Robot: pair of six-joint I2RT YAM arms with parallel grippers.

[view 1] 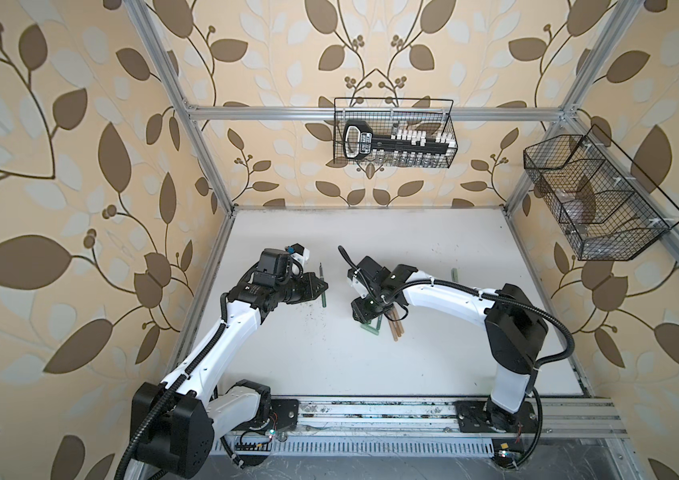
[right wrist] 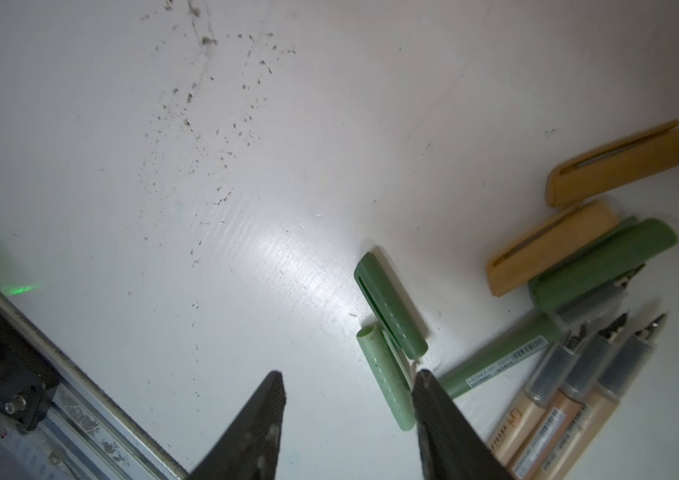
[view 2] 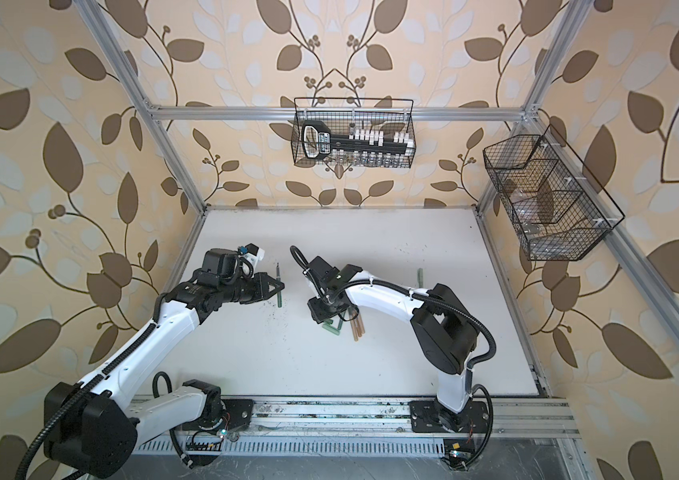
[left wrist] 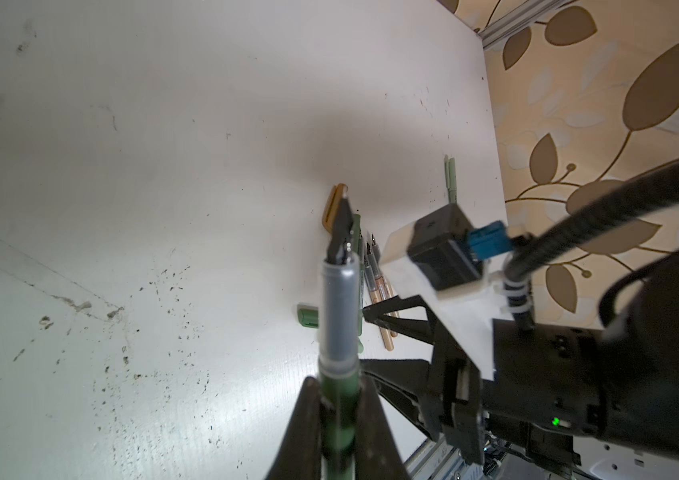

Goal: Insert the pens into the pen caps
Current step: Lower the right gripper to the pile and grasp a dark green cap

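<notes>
Right wrist view: the right pincer (right wrist: 349,374) hangs released and empty. The pale green cap (right wrist: 387,378) lies on the counter (right wrist: 163,208) just beside one finger's inner face, its long axis roughly along the fingers. The left pincer (left wrist: 335,388) is clenched on a dark green pen (left wrist: 337,307) — tip outward.

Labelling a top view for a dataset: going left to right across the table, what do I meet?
Dark green pen gripped in the left fingers → right fingers, open → tan pens → a pale green pen lying alone.
</notes>
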